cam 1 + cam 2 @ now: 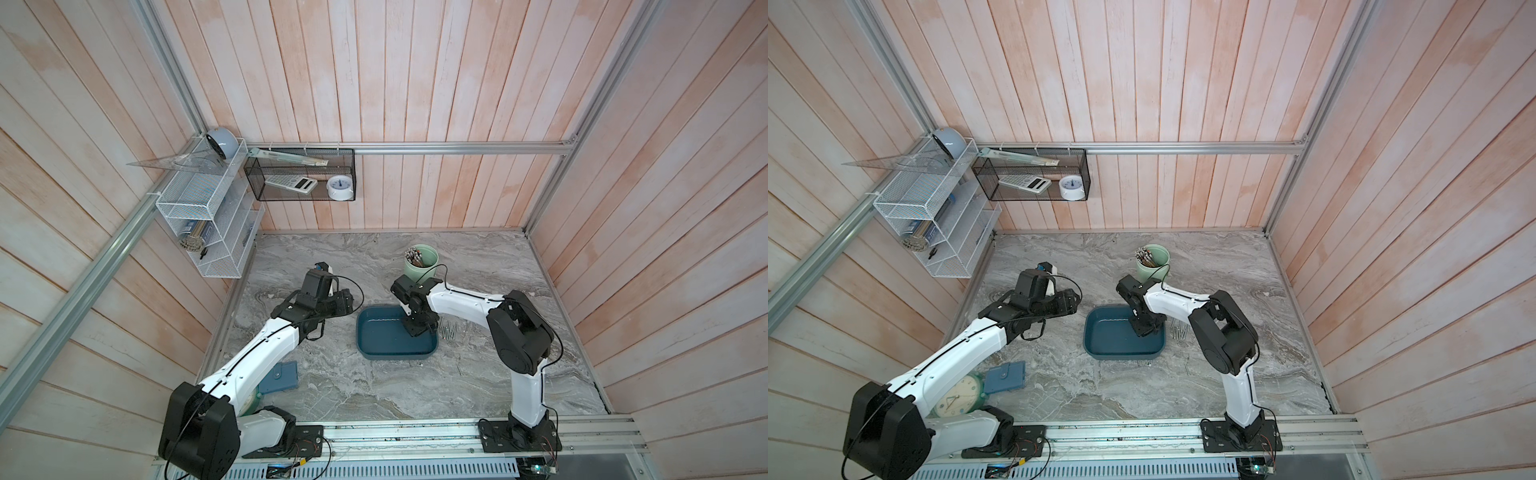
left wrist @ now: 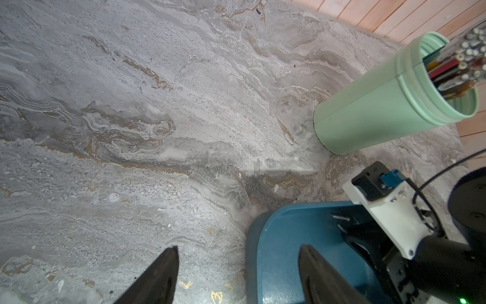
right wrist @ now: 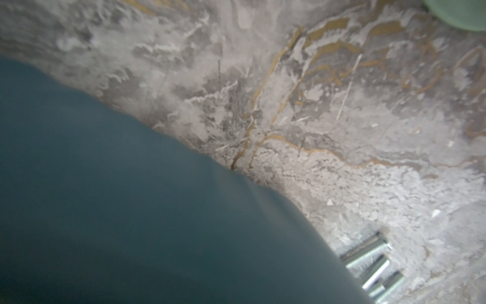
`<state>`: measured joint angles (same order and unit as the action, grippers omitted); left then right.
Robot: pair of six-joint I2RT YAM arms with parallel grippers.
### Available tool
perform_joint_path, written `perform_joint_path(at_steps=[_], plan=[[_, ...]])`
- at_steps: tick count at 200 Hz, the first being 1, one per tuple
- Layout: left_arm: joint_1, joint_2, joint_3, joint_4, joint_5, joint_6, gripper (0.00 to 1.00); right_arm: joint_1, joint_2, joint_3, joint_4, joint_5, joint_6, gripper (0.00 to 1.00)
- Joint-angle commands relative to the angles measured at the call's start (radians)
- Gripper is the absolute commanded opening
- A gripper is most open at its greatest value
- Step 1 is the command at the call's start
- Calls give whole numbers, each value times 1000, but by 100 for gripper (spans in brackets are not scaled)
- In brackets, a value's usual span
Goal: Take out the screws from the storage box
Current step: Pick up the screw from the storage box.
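Note:
The storage box (image 1: 382,338) is a shallow dark teal tray in the middle of the marble table in both top views. My right gripper (image 1: 417,331) reaches down into its far right part; its jaws are nearly shut. In the left wrist view two screws (image 2: 340,217) lie on the box floor (image 2: 278,250) beside that gripper. Several more screws (image 1: 449,330) lie on the table just right of the box, and they also show in the right wrist view as screws (image 3: 373,265) beyond the box wall (image 3: 131,210). My left gripper (image 2: 239,248) hovers open and empty over the table, left of the box.
A pale green cup (image 1: 420,262) full of pencil-like sticks stands behind the box, close to the right arm. A flat blue-grey case (image 1: 280,376) and a clock (image 1: 959,395) lie near the left arm's base. One stray screw (image 1: 459,368) lies in front of the box's right side.

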<state>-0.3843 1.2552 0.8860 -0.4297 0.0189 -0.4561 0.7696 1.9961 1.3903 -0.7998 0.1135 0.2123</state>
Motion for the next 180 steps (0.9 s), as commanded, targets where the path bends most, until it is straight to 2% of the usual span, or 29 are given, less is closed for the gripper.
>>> perform_joint_path(at_steps=[1, 89, 140, 153, 180], plan=[[6, 7, 0, 9, 4, 6, 77, -2, 49, -13, -19, -33, 15, 14], [5, 5, -1, 9, 2, 5, 77, 27, -89, 76, -93, -15, 31, 11], [6, 5, -1, 8, 3, 5, 77, 40, -118, 114, -113, -4, 45, 10], [6, 3, -1, 8, 4, 6, 77, 40, -116, 106, -109, -2, 44, 11], [7, 3, -1, 8, 5, 5, 77, 40, -99, 84, -101, -5, 37, 20]])
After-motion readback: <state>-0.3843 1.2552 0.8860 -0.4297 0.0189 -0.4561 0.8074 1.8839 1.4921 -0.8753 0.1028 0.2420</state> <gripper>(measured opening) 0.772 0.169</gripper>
